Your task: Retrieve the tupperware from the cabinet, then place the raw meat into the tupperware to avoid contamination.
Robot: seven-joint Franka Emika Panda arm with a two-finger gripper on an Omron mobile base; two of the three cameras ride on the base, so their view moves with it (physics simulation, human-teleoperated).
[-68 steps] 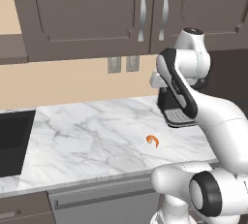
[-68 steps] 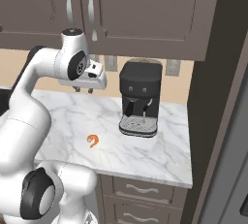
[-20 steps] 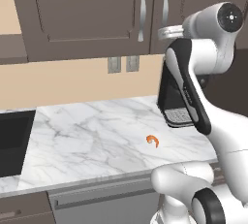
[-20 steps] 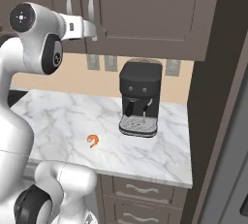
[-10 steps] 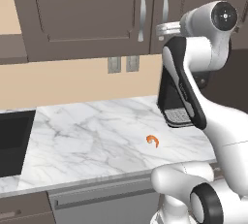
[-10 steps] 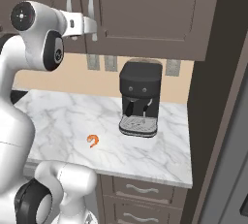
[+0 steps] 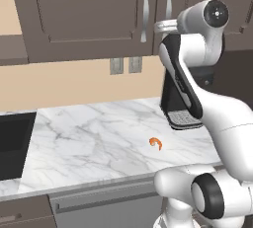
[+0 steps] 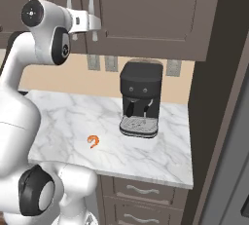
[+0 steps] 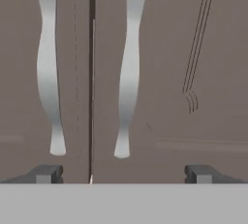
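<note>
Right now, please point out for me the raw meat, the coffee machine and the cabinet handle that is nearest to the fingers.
raw meat [image 7: 156,143]: left base view, middle of the orange curl.
coffee machine [image 8: 141,85]: right base view, black upper body.
cabinet handle [image 9: 128,72]: hand view, mid-length of the right silver bar.

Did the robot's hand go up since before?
Yes. The gripper has risen from the left of the coffee machine to the cabinet doors, and now faces the two silver handles, jaws open.
</note>
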